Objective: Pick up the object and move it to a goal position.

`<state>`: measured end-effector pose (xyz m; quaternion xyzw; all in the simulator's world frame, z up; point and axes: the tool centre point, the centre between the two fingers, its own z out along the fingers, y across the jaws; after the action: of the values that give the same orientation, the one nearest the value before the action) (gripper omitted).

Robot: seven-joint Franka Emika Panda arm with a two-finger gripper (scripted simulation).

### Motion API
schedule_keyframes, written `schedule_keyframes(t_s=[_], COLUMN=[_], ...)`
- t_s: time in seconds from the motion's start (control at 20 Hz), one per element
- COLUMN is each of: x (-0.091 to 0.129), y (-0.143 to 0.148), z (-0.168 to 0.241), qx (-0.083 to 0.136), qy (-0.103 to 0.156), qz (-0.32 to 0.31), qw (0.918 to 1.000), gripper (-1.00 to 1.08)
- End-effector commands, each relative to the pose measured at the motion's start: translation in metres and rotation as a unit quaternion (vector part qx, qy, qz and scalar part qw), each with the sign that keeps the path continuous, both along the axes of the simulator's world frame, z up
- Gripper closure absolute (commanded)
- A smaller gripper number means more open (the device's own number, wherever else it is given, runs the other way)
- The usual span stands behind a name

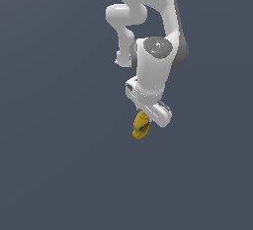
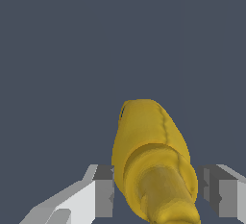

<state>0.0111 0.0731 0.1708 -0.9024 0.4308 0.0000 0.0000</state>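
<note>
The surroundings are one plain field of dark slate blue-grey (image 1: 54,165) that fills the exterior view from edge to edge. It carries no seam, edge or horizon line, so floor and wall cannot be told apart. The tone is almost even, a touch lighter toward the top of the exterior view and a touch darker toward the lower part. The light is soft and flat, with no cast shadow or bright patch on the surface. In the wrist view the same flat blue-grey backdrop (image 2: 57,50) fills the frame, smooth and without texture, grain or pattern, and no furniture, window or lamp shows in either view.
</note>
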Motion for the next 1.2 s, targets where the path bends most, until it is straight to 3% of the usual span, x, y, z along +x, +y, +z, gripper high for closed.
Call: schedule_keyframes(t_s=[0.0,0.55,1.15], x=[-0.001,-0.029,-0.109], y=[0.0,0.013,0.048], z=[0.0,0.005,0.018], qx=[0.0,0.0,-0.001], qy=[0.0,0.0,0.0], qz=[0.0,0.0,0.0], qw=[1.0,1.0,1.0], gripper=[1.08,1.08,1.08])
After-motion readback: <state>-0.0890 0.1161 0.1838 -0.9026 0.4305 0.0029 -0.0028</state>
